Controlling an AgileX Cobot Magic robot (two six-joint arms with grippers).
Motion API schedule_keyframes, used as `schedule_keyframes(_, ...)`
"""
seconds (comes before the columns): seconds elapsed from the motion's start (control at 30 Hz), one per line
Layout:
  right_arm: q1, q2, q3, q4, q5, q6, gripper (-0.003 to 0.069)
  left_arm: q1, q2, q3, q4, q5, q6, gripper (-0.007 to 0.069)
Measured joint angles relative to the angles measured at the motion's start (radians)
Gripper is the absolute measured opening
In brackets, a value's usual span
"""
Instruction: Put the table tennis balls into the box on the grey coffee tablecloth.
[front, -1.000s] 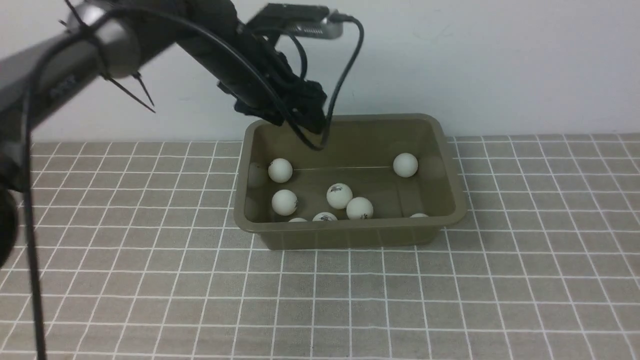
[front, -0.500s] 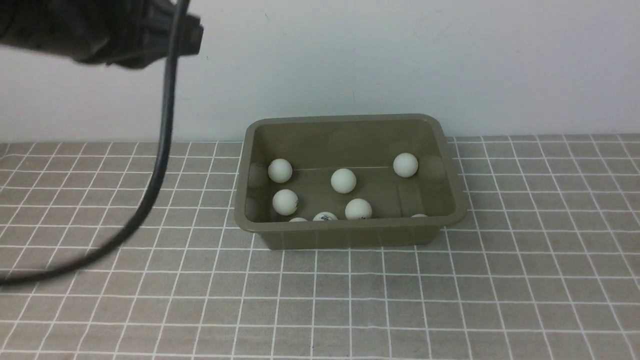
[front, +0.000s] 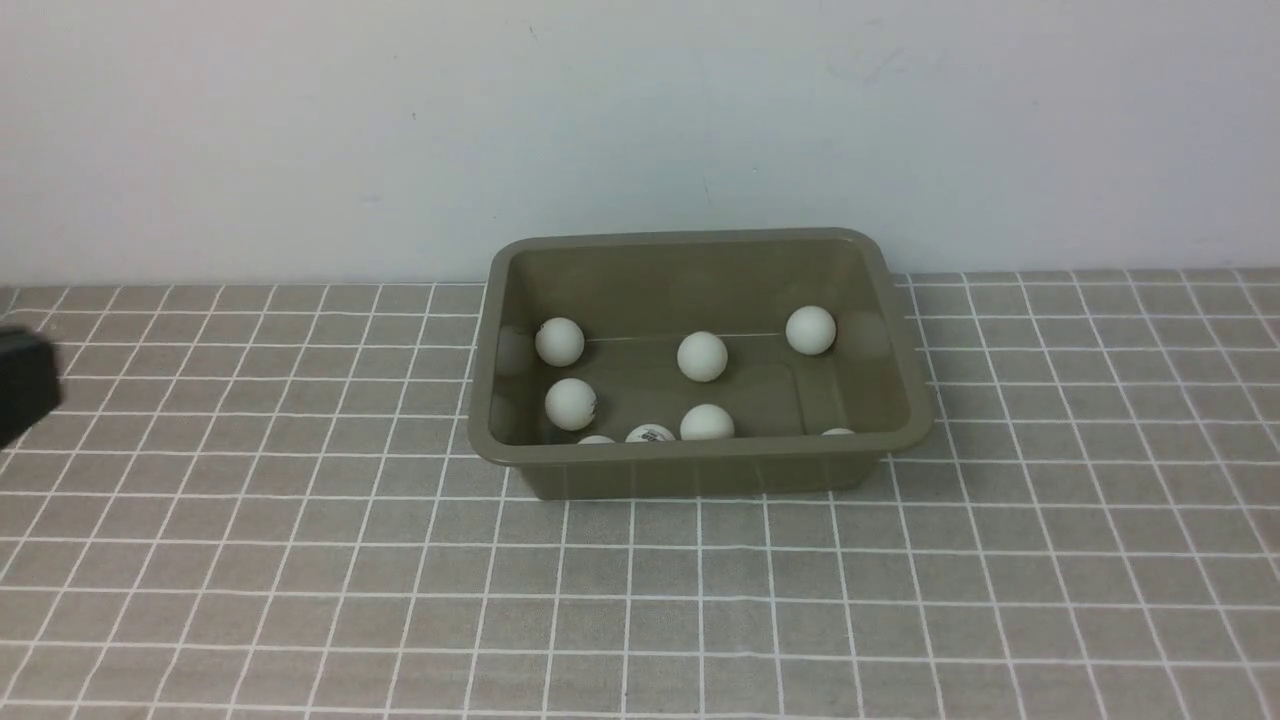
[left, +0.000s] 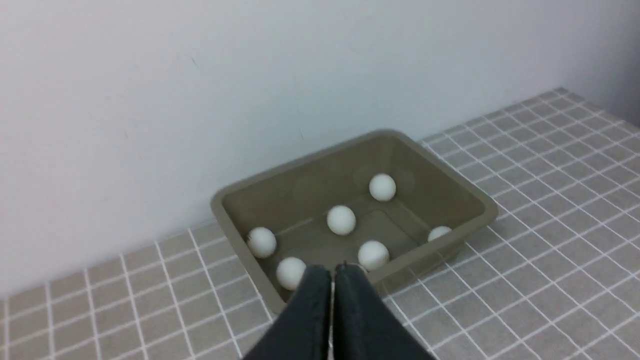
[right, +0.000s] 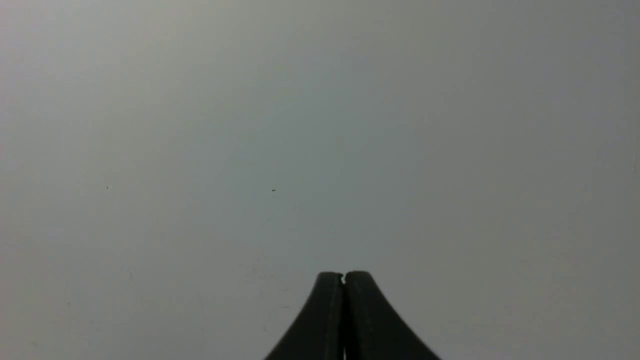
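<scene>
Withdrawn leftward since the earlier frame, the left gripper (left: 333, 272) is closed and empty, well apart from the table tennis balls (front: 702, 357) in the box (front: 700, 470); the right gripper (right: 344, 275) is closed, empty.

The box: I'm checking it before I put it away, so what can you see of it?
The box is a rectangular, olive-green tub, apparently plastic, with rounded corners, a rolled rim and sloping walls. It stands upright and open on the grey coffee tablecloth, near the pale wall. White table tennis balls lie inside, some partly hidden by the near wall. Neither tool touches it.
</scene>
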Motion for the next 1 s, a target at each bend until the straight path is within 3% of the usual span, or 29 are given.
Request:
schedule_keyframes(0.17, 0.0, 0.0, 0.0, -0.001, 0.0, 0.0, -0.0015, 0.008, -0.146, 0.139, 0.13, -0.13, -0.064, -0.0005)
schedule_keyframes(0.33, 0.0, 0.0, 0.0, -0.001, 0.0, 0.0, -0.0015, 0.179, -0.223, 0.397, 0.217, -0.271, -0.175, -0.0005)
schedule_keyframes(0.53, 0.0, 0.0, 0.0, -0.001, 0.0, 0.0, -0.0015, 0.308, -0.373, 0.678, 0.224, -0.346, -0.199, -0.0005)
schedule_keyframes(0.7, 0.0, 0.0, 0.0, -0.001, -0.001, 0.0, -0.0015, 0.31, -0.431, 0.824, 0.226, -0.334, -0.199, -0.0005)
schedule_keyframes(1.0, 0.0, 0.0, 0.0, -0.001, 0.0, 0.0, -0.0015, 0.302, -0.433, 0.828, 0.227, -0.279, -0.199, -0.0005)
